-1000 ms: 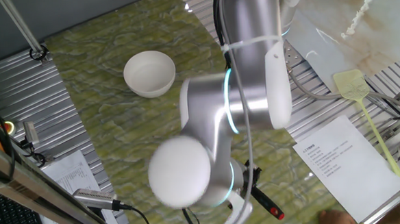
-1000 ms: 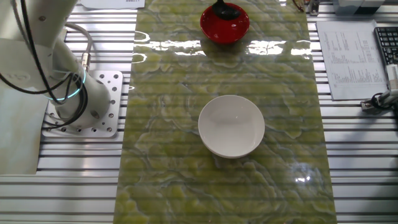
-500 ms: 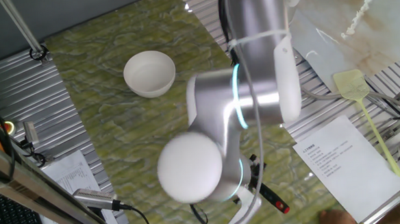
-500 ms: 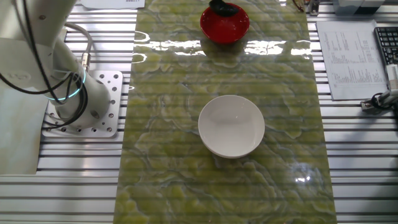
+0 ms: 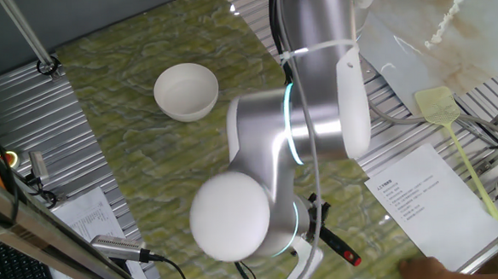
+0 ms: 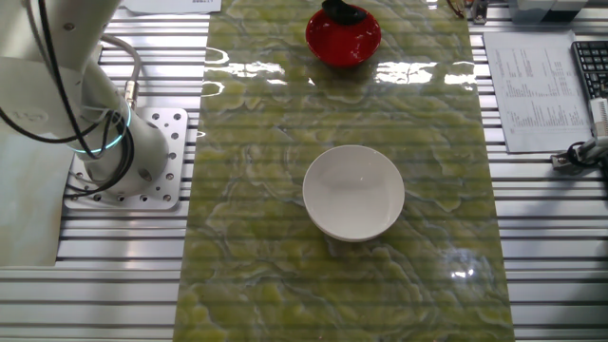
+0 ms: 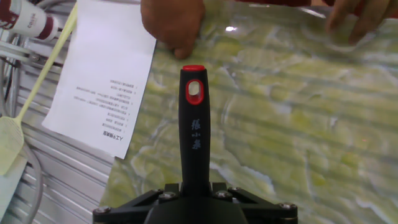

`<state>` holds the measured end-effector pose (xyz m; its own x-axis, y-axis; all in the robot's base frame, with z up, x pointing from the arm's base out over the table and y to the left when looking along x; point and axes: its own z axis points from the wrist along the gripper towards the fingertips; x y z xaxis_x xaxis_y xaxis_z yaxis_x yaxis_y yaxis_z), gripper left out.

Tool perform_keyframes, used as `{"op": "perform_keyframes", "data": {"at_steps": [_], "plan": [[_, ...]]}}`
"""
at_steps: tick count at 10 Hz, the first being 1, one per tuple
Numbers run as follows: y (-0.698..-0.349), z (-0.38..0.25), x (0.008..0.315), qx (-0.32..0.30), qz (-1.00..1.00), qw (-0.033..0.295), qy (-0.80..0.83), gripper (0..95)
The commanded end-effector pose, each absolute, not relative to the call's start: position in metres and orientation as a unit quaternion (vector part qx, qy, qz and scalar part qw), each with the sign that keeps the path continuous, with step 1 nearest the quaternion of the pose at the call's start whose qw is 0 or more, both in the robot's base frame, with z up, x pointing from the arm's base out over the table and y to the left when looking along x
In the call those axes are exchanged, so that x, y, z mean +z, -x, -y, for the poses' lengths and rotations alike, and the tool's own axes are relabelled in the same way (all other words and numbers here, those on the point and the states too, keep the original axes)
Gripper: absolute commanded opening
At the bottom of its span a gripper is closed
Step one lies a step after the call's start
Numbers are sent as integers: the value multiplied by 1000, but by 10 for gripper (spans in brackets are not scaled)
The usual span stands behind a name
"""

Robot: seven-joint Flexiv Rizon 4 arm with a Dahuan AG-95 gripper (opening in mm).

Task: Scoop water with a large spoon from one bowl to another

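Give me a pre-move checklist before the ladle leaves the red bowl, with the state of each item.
1. Gripper clamped on the ladle handle: ok, the handle runs straight out of it in the hand view.
2. Ladle scoop at the red bowl: ok.
3. Water in the scoop: cannot tell.
4. White bowl upright and in the open on the mat: ok.
5. People clear of the work area: not ok, a hand rests on the mat just beyond the handle's red tip.

Two opposed overheads, one close handle-facing hand view
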<state>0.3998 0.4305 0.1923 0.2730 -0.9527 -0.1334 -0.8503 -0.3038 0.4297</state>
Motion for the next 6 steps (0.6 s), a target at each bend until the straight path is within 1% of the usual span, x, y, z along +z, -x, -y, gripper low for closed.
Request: {"op": "perform_keyframes", "data": {"at_steps": [1, 4, 6], "plan": [[-393, -427, 189, -185, 577, 130, -785, 0], [-388, -421, 190, -183, 569, 140, -789, 0], [-386, -419, 189, -185, 564, 140, -792, 0]]}}
